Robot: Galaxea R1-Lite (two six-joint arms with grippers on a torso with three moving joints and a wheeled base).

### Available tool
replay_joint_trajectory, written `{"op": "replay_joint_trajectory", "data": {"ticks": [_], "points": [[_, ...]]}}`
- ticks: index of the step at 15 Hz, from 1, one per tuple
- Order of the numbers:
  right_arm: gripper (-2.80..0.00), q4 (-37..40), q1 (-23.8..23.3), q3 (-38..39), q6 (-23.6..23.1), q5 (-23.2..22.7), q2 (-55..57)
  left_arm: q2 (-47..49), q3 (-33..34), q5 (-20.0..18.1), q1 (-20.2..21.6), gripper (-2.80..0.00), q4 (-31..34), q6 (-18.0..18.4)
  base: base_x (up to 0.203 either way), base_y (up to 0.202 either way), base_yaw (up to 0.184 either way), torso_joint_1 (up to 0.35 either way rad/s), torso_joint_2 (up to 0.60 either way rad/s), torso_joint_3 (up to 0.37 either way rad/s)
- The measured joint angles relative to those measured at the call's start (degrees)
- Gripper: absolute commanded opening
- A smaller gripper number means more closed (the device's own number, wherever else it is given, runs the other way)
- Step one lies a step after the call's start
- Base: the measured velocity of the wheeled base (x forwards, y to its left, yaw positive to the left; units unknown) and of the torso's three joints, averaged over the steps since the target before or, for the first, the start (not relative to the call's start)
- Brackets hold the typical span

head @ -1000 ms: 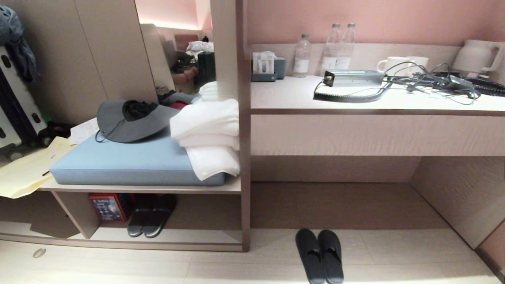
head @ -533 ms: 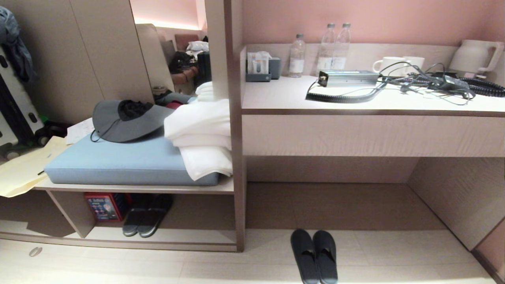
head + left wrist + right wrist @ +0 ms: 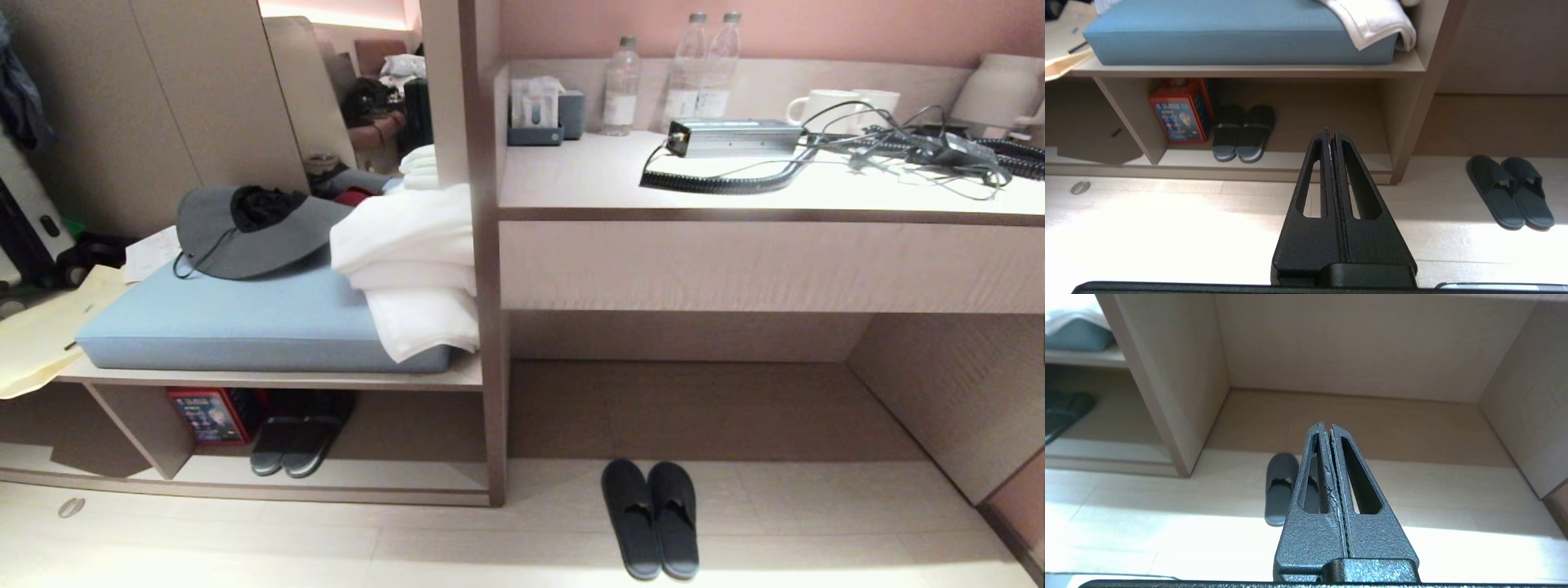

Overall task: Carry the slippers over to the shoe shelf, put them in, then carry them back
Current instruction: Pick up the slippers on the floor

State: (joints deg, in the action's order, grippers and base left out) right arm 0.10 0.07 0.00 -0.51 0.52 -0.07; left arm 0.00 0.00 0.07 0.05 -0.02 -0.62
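Note:
The slippers (image 3: 651,518), a flat black pair, lie side by side on the pale floor in front of the desk recess. They also show in the left wrist view (image 3: 1511,192). In the right wrist view the slippers (image 3: 1278,488) are partly hidden behind the finger. The shoe shelf (image 3: 392,475) is the low open compartment to their left, under the cushioned bench, with its pale bottom board (image 3: 1298,161). My left gripper (image 3: 1329,131) and right gripper (image 3: 1327,425) hang above the floor, short of the furniture. Both are shut and hold nothing. Neither arm appears in the head view.
Another dark pair with pale toe rims (image 3: 295,441) and a red box (image 3: 204,415) sit inside the shelf. A blue cushion (image 3: 245,318), a grey hat (image 3: 253,233) and white towels (image 3: 416,269) lie above. Bottles, mugs and cables crowd the desk top (image 3: 620,175).
The whole head view has shifted, so the camera moved; the furniture now sits slightly higher in the picture. The slippers and both grippers stay as they were.

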Motion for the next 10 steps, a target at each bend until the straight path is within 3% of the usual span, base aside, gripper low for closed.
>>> {"op": "replay_joint_trajectory", "data": {"ticks": [10], "points": [[-2.8,0.0,0.0,0.0,0.0,0.0,0.0,0.0,0.0,0.0,0.0,-2.8,0.0,-0.1,0.0,0.0,0.0,0.001,0.0,-0.199]]}}
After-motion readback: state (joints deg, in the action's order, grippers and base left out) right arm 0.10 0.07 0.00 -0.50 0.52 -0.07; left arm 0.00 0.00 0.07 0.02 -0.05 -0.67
